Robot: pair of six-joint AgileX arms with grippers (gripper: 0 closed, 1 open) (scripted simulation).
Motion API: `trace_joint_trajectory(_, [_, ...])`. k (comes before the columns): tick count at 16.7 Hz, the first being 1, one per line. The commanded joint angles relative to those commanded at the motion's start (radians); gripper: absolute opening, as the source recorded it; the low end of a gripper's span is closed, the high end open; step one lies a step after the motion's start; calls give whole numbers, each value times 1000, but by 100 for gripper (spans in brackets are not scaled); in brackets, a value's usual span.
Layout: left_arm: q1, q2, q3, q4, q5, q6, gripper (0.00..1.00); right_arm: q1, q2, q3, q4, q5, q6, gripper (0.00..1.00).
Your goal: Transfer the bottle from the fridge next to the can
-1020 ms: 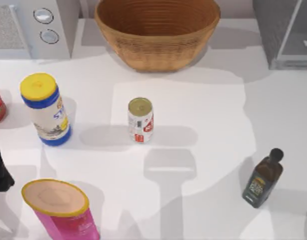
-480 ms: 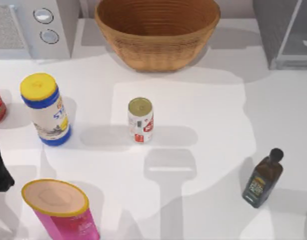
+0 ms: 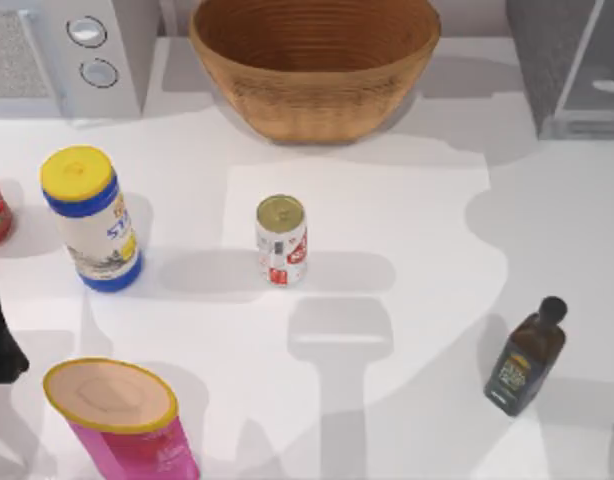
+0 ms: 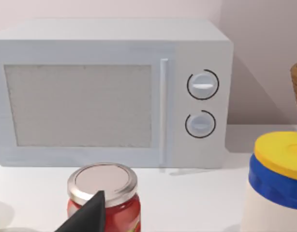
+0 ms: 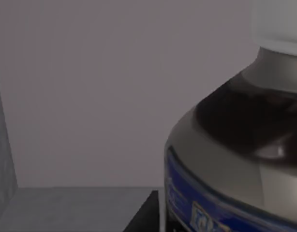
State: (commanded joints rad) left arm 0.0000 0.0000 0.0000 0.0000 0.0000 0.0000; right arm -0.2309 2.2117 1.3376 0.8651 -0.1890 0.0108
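Nothing moved; one can (image 3: 281, 240).

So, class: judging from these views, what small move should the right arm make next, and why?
Probably keep hold of the bottle and ease it out toward the can: the right wrist view has it very close inside the grey fridge, while the can stands alone mid-table.

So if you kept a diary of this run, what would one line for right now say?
stage: taking gripped bottle out of fridge | right wrist camera: close on bottle inside | can: upright mid-table, untouched | left arm: parked at table's left edge
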Motion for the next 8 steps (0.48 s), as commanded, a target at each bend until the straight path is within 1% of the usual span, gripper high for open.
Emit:
trace_joint_trajectory(3, [0,0,0,0,0,0,100,2,-48,21,-63,-3,0,0])
trace_joint_trajectory(8, [0,0,0,0,0,0,100,1,-52,19,-66,-3,2,0])
